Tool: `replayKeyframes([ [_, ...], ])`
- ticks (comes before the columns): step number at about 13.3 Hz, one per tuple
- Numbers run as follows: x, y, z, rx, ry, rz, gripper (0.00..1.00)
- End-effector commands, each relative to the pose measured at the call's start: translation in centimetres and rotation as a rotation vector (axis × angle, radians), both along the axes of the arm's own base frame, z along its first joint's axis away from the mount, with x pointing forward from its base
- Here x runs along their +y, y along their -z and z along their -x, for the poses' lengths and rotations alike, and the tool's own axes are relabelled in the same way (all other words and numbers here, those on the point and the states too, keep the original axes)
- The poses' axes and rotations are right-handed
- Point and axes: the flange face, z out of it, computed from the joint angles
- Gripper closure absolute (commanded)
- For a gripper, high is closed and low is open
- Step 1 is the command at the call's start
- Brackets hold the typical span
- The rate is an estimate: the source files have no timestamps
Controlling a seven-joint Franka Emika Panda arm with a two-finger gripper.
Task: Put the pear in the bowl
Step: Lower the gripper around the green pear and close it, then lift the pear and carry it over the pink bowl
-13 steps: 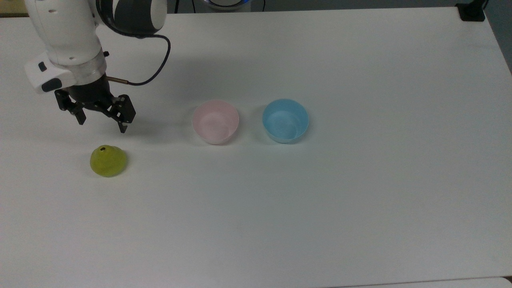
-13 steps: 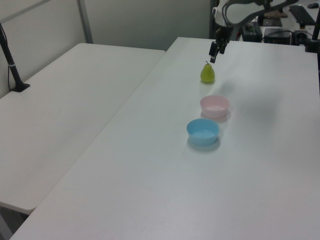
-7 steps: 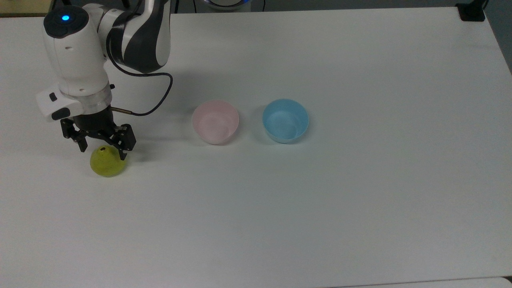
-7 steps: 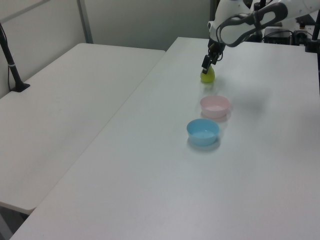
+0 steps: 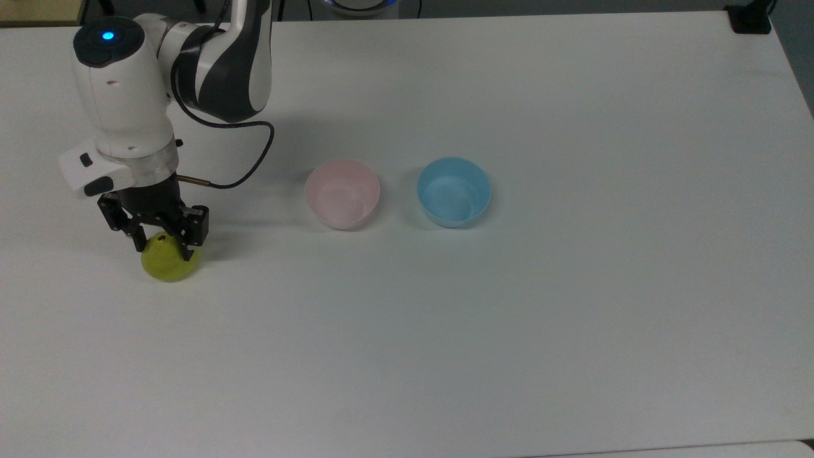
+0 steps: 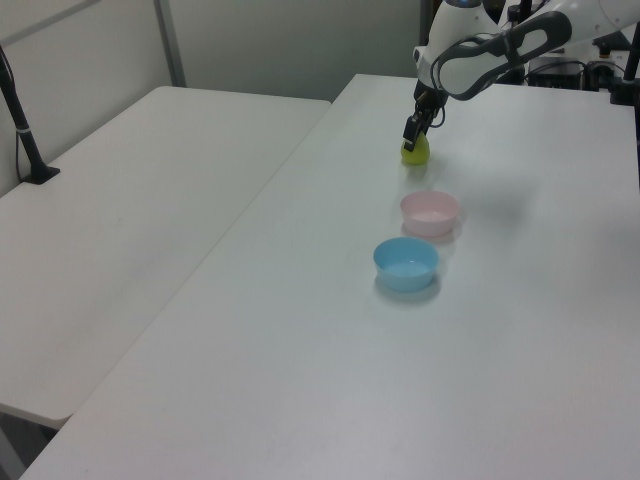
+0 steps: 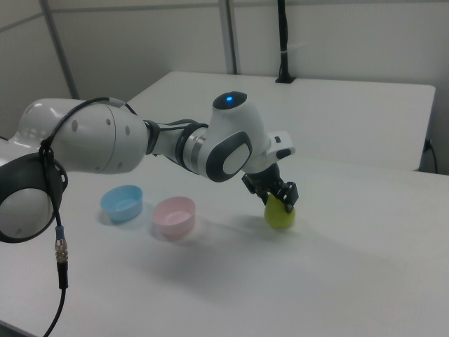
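The pear [image 5: 166, 264] stands upright on the bench [image 5: 572, 318], well to the top view's left of the pink bowl [image 5: 342, 193], with the blue bowl [image 5: 453, 191] beyond that. The gripper [image 5: 162, 245] is down over the pear's narrow top, fingers [image 5: 188, 236] drawn in on either side of the neck; whether they already pinch it I cannot tell. The neck tapers and looks slick, so the grip should sit lower, toward the wider body, close squarely, and lift straight up before carrying to the pink bowl
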Motion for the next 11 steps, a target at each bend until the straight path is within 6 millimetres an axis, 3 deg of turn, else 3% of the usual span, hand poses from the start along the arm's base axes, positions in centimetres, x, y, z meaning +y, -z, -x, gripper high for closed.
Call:
replayKeyframes([
  [1, -0.2, -2.2, 0.3, -0.020, -0.032, 0.028, 0.67],
  [6, 2.2, -7.4, 3.7, 0.028, -0.040, 0.003, 0.67],
  [9, 5.9, -9.8, 5.0, 0.094, -0.076, -0.020, 0.67],
  [11, 9.4, -11.0, 6.6, 0.112, -0.120, -0.025, 0.67],
])
